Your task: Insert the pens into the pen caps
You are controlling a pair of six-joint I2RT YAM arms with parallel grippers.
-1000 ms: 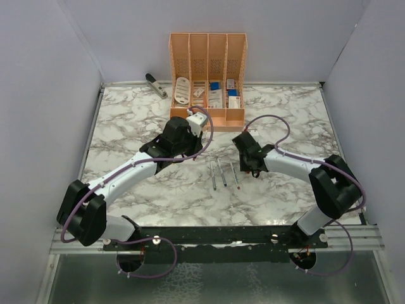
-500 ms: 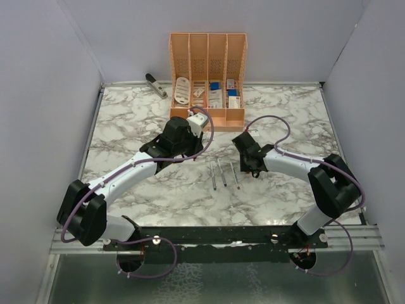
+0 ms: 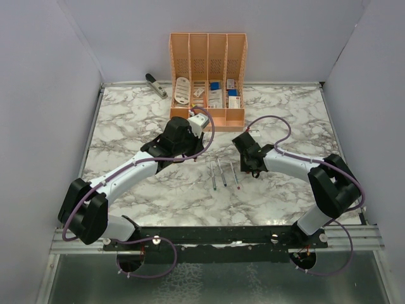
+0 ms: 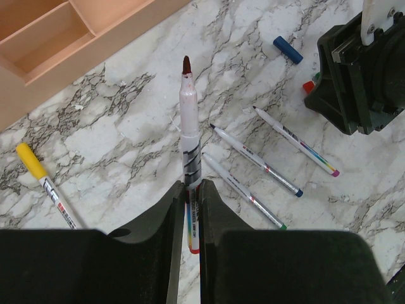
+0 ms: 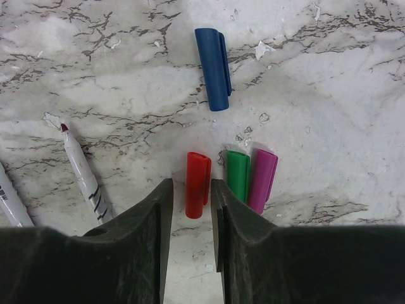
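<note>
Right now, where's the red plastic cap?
Right wrist view: the red plastic cap lies between the right claw's fingers, just left of the green plastic cap.

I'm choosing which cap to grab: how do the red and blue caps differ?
The red cap sits between the fingers of the right tool, near the green cap; the blue cap lies alone, farther off. The blue cap looks longer. Both lie flat on the marble, unfilled.

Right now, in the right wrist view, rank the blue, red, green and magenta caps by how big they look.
1. blue cap, clearly longest
2. red cap and magenta cap, too alike to rank
3. green cap, looks shortest
</note>
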